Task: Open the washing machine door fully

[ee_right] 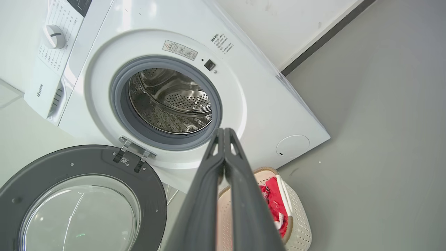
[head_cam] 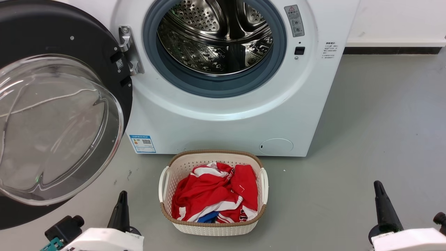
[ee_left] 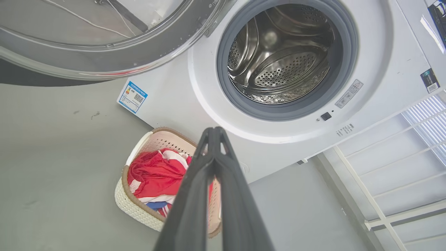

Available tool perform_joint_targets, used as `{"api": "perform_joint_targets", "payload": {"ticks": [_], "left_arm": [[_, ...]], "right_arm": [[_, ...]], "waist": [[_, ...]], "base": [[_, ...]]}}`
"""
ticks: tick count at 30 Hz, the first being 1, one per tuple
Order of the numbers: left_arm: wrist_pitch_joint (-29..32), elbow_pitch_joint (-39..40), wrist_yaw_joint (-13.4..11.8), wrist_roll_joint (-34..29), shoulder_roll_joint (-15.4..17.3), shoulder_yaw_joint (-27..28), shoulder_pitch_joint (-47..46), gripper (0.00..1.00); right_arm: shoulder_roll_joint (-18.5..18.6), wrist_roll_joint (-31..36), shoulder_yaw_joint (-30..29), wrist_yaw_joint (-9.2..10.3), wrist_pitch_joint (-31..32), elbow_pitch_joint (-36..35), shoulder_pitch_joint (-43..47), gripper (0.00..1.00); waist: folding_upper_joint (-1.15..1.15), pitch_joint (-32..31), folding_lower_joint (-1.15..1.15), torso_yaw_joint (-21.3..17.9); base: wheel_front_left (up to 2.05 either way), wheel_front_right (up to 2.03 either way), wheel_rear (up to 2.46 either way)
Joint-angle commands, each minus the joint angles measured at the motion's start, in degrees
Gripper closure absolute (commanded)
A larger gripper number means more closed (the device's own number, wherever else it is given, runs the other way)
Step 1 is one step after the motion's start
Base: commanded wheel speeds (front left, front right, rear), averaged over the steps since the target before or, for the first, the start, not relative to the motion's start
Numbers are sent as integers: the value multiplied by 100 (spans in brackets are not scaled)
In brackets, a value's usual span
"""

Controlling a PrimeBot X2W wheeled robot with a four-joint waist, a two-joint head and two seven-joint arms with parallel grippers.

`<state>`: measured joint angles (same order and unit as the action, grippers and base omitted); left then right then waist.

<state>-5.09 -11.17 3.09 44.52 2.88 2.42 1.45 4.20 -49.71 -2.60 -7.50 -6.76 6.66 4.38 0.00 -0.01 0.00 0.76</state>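
Note:
The washing machine door stands swung wide to the left on its hinge, its black rim and clear glass bowl facing me. It also shows in the left wrist view as the washing machine door and in the right wrist view as the washing machine door. The steel drum opening lies exposed. My left gripper is low at the left, below the door, fingers together and empty. My right gripper is low at the right, far from the door, also shut and empty.
A cream laundry basket with red and white clothes sits on the grey floor right in front of the white washing machine. A white wall with a dark skirting runs behind at the right.

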Motion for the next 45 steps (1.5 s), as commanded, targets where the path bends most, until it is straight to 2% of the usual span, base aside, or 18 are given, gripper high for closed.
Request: {"api": "perform_joint_targets", "payload": {"ticks": [1,26,45], "left_arm": [[51,52,41,190,1,34,-171,100],[485,-78,207,1960,0,184,-421,100],[743,-158,299,3006,-1,274,-572,100]], "right_arm": [[52,-198,-3,1,36,-28,-200,100],[64,-1858,-46,1,448,261,-529,100],[54,-2819,-94,1,715,432,-753,100]], "waist": [[0,0,0,-1],[0,6,0,-24],[0,10,0,-40]], "base": [[0,0,0],[0,0,0],[0,0,0]]}}
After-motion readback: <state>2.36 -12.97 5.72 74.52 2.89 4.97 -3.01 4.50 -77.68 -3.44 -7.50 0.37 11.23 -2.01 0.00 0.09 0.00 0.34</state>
